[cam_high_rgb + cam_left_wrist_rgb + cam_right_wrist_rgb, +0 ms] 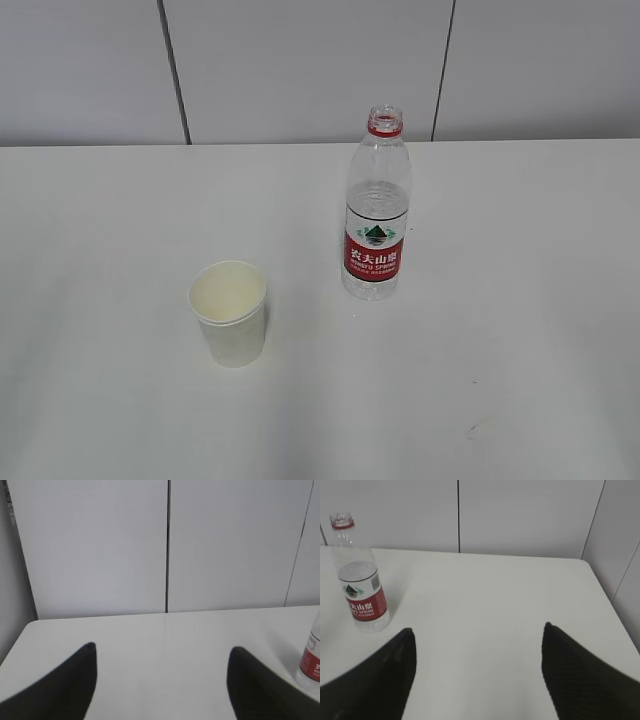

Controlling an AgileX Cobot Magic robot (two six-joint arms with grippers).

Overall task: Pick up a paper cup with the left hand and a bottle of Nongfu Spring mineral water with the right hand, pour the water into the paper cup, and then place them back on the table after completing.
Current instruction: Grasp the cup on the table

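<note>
A white paper cup (230,311) stands upright on the white table (500,350), left of centre. An uncapped clear Nongfu Spring bottle (376,207) with a red label stands upright behind and to the right of it, with clear water (377,201) in it. The bottle also shows in the right wrist view (360,575) at the far left and at the right edge of the left wrist view (312,657). My left gripper (162,650) is open and empty over bare table. My right gripper (477,630) is open and empty, right of the bottle. Neither arm shows in the exterior view.
A grey panelled wall (300,70) runs behind the table's far edge. The table's right edge (612,605) and its left corner (25,627) show in the wrist views.
</note>
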